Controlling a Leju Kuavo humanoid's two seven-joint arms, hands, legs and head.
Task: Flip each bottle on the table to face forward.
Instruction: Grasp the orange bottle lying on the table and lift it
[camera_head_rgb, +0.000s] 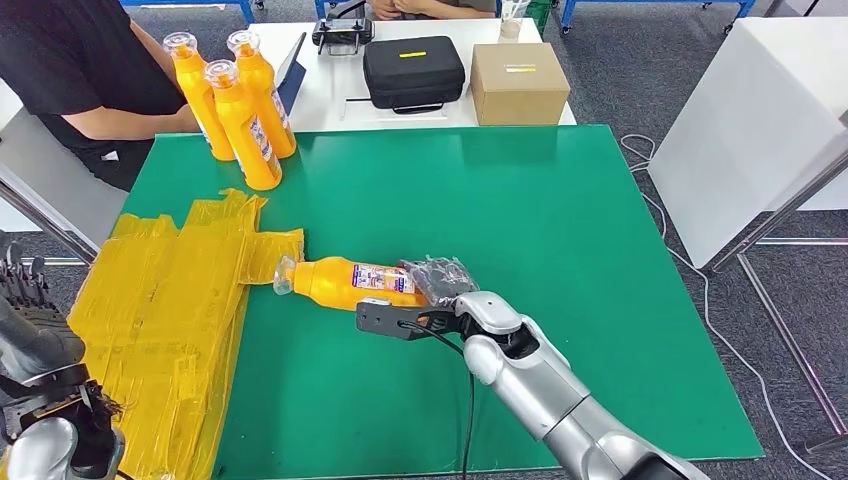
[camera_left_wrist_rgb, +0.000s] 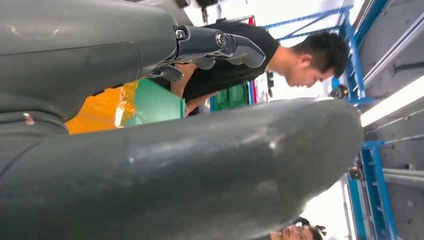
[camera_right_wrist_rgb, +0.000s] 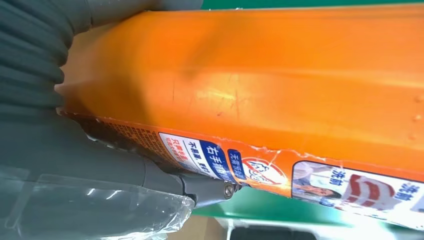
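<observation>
Glossy orange plastic bottle (camera_head_rgb: 345, 283), torn paper label; matt green tabletop (camera_head_rgb: 560, 220)

Right hand (camera_head_rgb: 440, 285) seemingly grips lying bottle (camera_head_rgb: 350, 282); 3 bottles (camera_head_rgb: 232, 105) stand upright
</observation>
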